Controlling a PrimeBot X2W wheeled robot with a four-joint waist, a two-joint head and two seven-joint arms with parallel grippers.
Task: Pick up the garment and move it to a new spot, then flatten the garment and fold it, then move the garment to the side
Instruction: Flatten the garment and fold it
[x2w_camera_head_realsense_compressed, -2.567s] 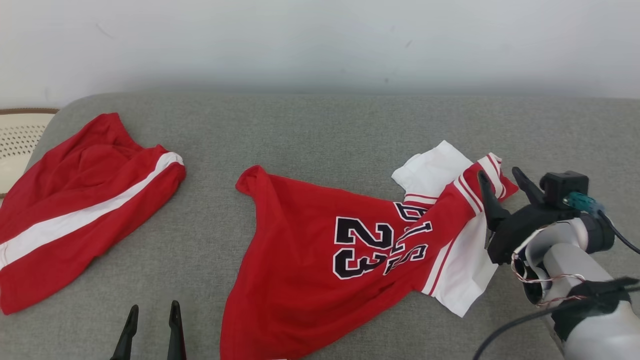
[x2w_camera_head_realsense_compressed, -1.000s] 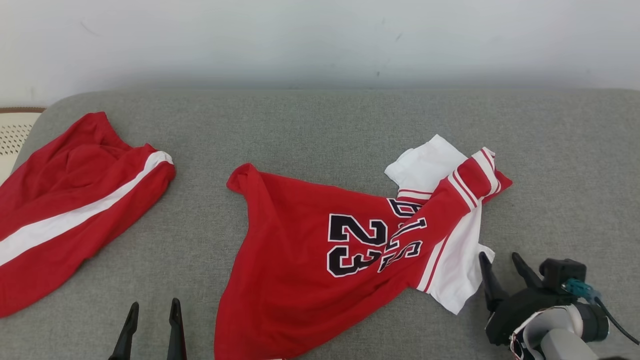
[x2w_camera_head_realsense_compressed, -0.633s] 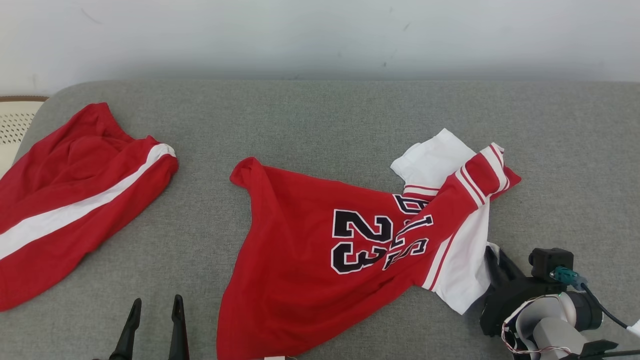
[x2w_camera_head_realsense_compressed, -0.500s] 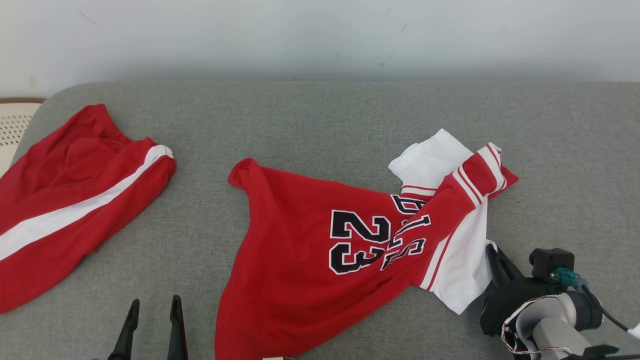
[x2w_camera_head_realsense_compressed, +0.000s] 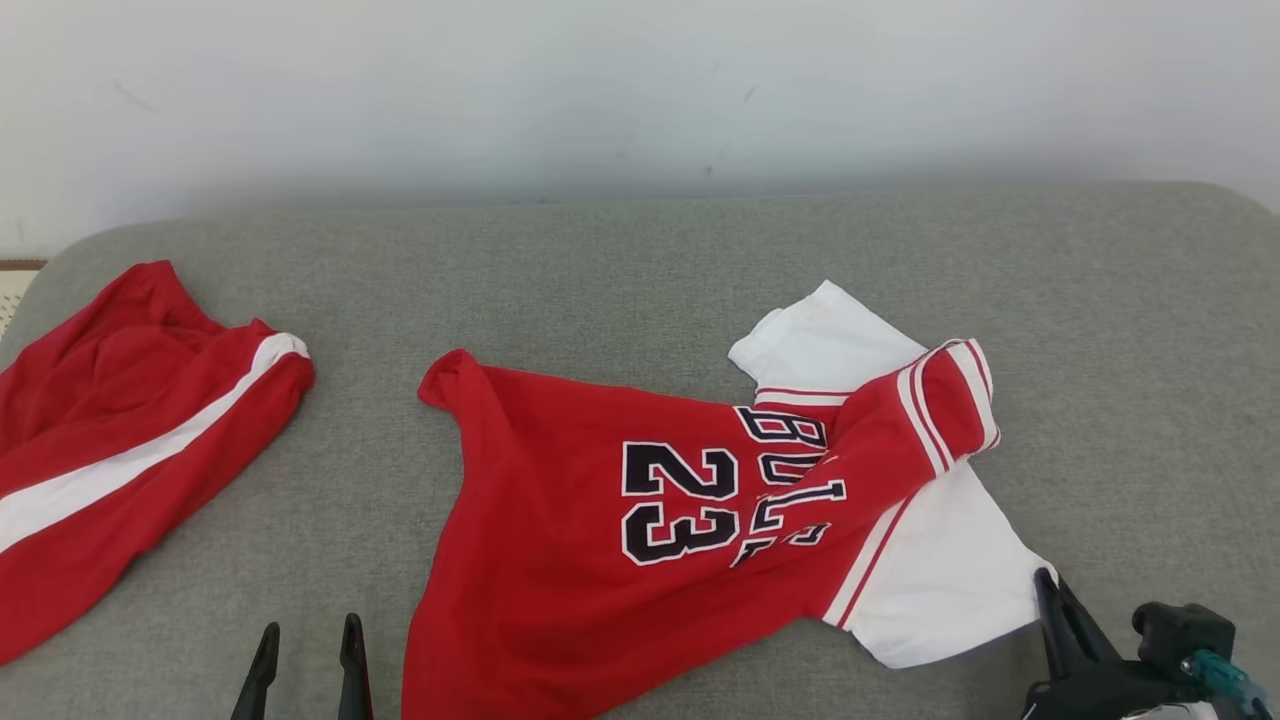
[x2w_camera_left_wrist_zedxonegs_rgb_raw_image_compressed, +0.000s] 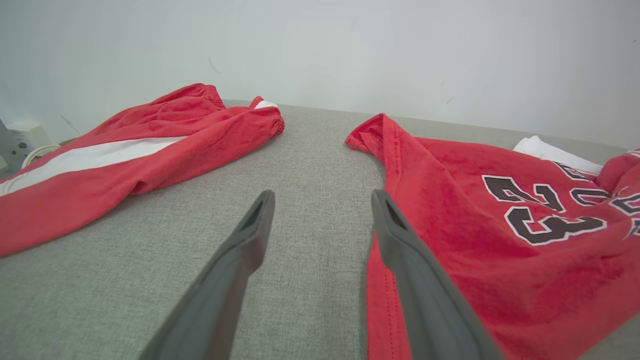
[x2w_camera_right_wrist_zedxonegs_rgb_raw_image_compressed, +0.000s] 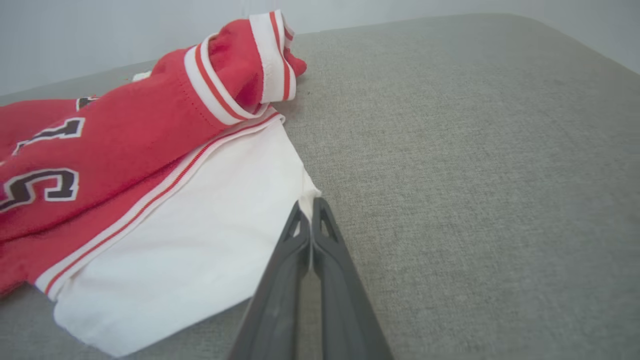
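Jersey (x2w_camera_head_realsense_compressed: 600, 530) lies crumpled on the grey cushion (x2w_camera_head_realsense_compressed: 640, 270), centre to right, reaching the near edge. Its long axis runs roughly left-right and a bit slanted: the hem end points to the near-left, the shoulders and sleeves to the right. The number 23 faces up. A red striped band (x2w_camera_head_realsense_compressed: 930, 410) is folded over the shoulder area, so it's not flat.

Right tool (x2w_camera_head_realsense_compressed: 1045, 578) is at the near-right corner of the cushion with its fingers pressed together. In the right wrist view their tips (x2w_camera_right_wrist_zedxonegs_rgb_raw_image_compressed: 312, 202) sit right on the outer corner of the white sleeve (x2w_camera_right_wrist_zedxonegs_rgb_raw_image_compressed: 200, 240), and it looks like they're pinching that corner. The whole jersey lies left of this tool and away from it, toward the far edge. So a pull toward the near-right corner likely draws the sleeve (x2w_camera_head_realsense_compressed: 950, 590) out at a slant across the garment's long axis. The grip is on very little cloth and could slip.

Left tool (x2w_camera_head_realsense_compressed: 305, 630) is at the near edge, left of centre, fingers spread wide and holding nothing. In the left wrist view (x2w_camera_left_wrist_zedxonegs_rgb_raw_image_compressed: 322, 197) the jersey's side edge (x2w_camera_left_wrist_zedxonegs_rgb_raw_image_compressed: 475, 225) is just beside its right finger. It's the nearer arm for the hem end.

Red shorts (x2w_camera_head_realsense_compressed: 120, 440) lie at the left edge, well apart from the jersey and not involved.
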